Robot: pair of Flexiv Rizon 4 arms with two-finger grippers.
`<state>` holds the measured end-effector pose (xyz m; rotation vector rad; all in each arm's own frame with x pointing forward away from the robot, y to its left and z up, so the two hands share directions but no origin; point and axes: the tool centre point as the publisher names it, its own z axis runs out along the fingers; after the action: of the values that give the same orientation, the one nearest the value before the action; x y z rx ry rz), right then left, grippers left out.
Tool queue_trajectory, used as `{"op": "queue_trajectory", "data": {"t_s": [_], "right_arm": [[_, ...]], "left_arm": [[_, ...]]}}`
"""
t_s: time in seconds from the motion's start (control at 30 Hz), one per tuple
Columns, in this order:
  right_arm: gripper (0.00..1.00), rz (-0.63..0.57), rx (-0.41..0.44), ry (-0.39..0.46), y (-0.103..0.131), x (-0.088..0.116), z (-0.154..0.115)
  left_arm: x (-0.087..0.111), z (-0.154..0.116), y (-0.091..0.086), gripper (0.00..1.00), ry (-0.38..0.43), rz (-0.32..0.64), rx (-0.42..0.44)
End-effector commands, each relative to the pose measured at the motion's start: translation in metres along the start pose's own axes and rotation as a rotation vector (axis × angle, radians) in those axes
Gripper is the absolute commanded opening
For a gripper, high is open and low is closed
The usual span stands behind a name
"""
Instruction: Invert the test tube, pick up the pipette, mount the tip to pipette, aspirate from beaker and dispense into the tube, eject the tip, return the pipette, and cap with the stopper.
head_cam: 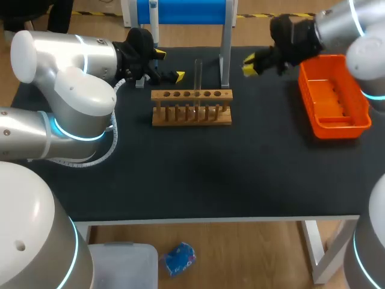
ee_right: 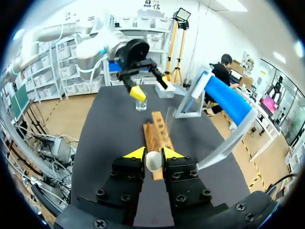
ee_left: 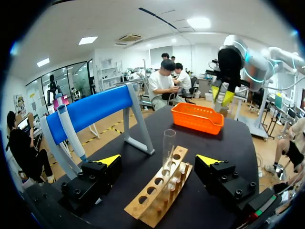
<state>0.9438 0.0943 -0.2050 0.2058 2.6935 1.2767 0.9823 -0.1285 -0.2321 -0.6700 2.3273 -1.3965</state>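
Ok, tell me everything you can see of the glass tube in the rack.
The tube is clear glass, long and thin, open at the top, and looks empty. It stands upright in a hole near the middle of the wooden rack. Only the rack touches it; the left hand is open, one finger on each side, clear of it.

Take the test tube rack (head_cam: 191, 108) at mid-table as your dial: the test tube (head_cam: 197, 75) stands in it, the pipette stand (head_cam: 183, 12) is behind at 12 o'clock, and the basket (head_cam: 340, 126) lies at 3 o'clock. Your left gripper (head_cam: 169, 65) hangs at 10 o'clock, just over the beaker (ee_right: 141, 104). Your right gripper (head_cam: 251, 66) hangs at 2 o'clock, with the stopper (ee_right: 153, 161) pinched between its fingers.
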Motion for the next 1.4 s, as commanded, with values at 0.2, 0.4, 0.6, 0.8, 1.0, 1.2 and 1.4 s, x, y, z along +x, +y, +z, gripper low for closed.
{"op": "queue_trajectory", "data": {"t_s": [0.2, 0.4, 0.6, 0.8, 1.0, 1.2, 1.4], "right_arm": [[0.00, -0.027, 0.034, 0.101, 0.049, -0.031, 0.036], [0.00, -0.040, 0.032, 0.125, 0.063, -0.038, 0.056], [0.00, -0.058, -0.001, 0.137, 0.069, -0.040, 0.069], [0.00, -0.057, -0.006, 0.138, 0.067, -0.039, 0.077], [0.00, -0.052, -0.032, 0.144, 0.067, -0.039, 0.078], [0.00, -0.052, -0.032, 0.144, 0.067, -0.039, 0.078], [0.00, -0.052, -0.032, 0.144, 0.067, -0.039, 0.078]], "left_arm": [[0.000, 0.000, 0.002, 1.00, 0.000, 0.002, 0.006], [0.000, 0.000, 0.002, 1.00, 0.000, 0.002, 0.006], [0.000, 0.000, 0.002, 1.00, 0.000, 0.002, 0.006], [0.000, 0.000, 0.002, 1.00, 0.000, 0.002, 0.006], [0.000, 0.000, 0.002, 1.00, 0.000, 0.002, 0.006], [0.000, 0.000, 0.002, 1.00, 0.000, 0.002, 0.006], [0.000, 0.000, 0.002, 1.00, 0.000, 0.002, 0.006]]}}
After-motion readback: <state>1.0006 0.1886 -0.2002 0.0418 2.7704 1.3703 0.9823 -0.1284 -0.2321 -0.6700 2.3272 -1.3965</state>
